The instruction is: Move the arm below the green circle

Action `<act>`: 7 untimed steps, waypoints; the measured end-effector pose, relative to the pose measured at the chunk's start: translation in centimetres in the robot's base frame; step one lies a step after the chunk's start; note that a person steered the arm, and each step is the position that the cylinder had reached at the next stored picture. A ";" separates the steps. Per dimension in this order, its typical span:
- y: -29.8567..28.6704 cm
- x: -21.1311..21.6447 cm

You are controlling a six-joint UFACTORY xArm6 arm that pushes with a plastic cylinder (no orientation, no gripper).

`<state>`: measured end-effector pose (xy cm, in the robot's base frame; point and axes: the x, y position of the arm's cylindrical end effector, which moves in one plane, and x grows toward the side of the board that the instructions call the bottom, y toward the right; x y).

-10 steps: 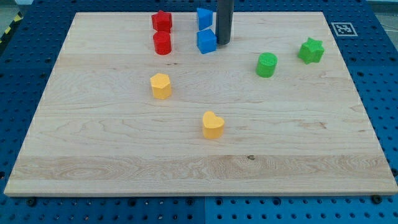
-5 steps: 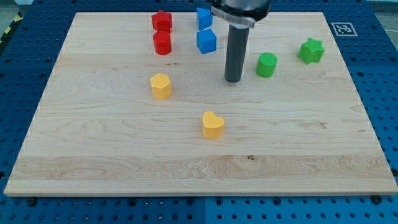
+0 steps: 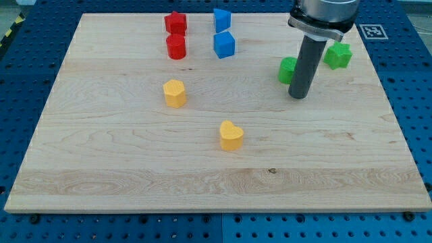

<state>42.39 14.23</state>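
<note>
Right of centre in the board's [image 3: 67, 169] upper half the green circle [image 3: 287, 69] is found, partly hidden by the rod; my tip [image 3: 298, 96] is set just below it, toward the bottom edge, as the task asks; no gripper is fitted, so no grasp state applies.

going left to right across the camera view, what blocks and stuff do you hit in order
yellow block → yellow heart → green circle, partly behind the rod → my tip, just below the circle → green star. The red and blue pairs overlap in the order, so they are left out.
</note>
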 end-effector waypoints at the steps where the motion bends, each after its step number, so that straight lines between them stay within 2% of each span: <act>1: 0.4 0.0; 3: 0.3 0.1; 7: -4.0 2.5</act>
<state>44.87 10.25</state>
